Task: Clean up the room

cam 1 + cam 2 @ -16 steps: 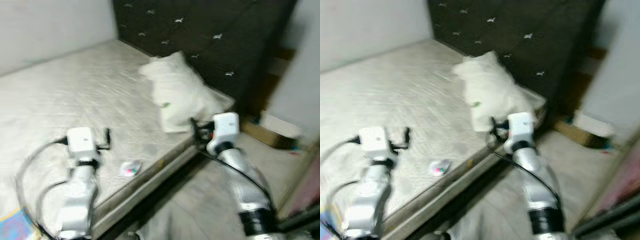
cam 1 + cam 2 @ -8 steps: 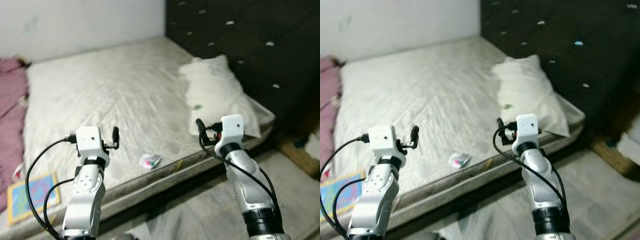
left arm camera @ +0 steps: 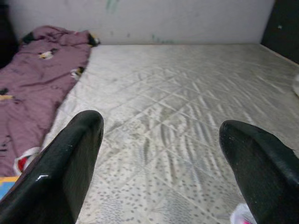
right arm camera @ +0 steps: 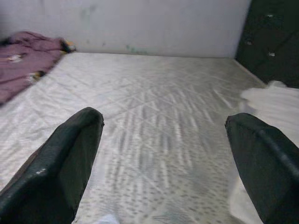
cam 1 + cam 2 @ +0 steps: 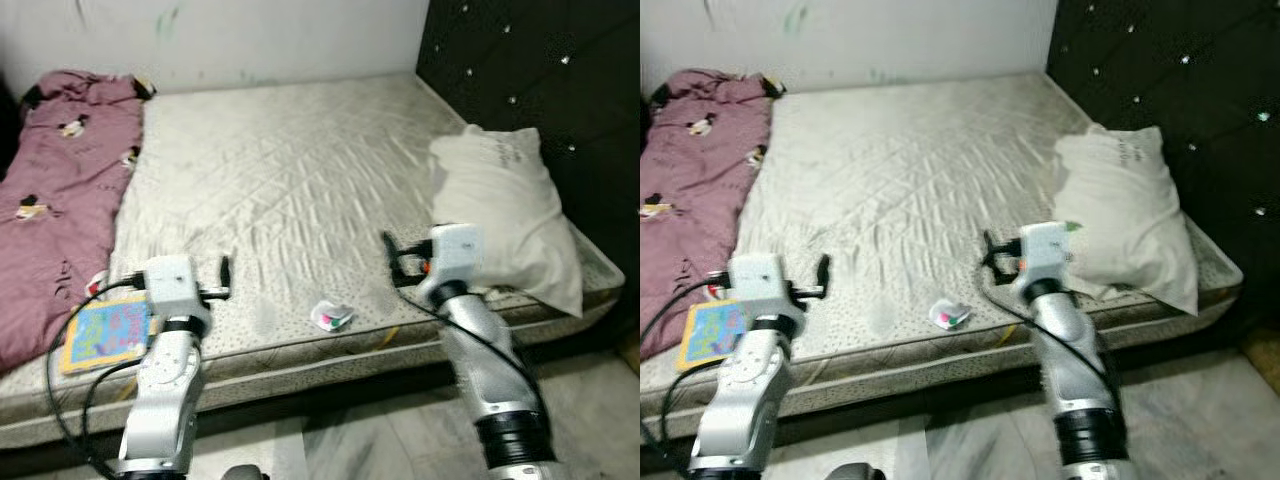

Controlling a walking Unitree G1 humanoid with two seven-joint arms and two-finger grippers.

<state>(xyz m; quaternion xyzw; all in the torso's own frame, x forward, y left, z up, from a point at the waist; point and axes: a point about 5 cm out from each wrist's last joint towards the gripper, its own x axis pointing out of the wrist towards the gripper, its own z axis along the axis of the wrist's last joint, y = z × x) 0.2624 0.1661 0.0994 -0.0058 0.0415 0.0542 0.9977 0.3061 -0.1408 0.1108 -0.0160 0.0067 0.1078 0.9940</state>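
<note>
Your two silver arms reach forward, raised side by side toward twelve o'clock. The left gripper (image 3: 159, 154) of two long black fingers stands spread wide, holding nothing. The right gripper (image 4: 163, 158), well apart at three o'clock of it, is likewise spread and unloaded.

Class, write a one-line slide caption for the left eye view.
Both grippers open above a mattress holding pillow, blanket, book.

Mattress (image 5: 290, 190): quilted cloth, pale, faint sheen, speckled near both claws. Blanket (image 5: 60, 200): soft matt mauve cloth, beyond left gripper (image 5: 225, 272). Pillow (image 5: 505, 215): creased white cloth beside right gripper (image 5: 390, 262). Fingers (image 3: 65, 177): glossy black plastic. Headboard (image 5: 540, 70): dark tufted padding.
</note>
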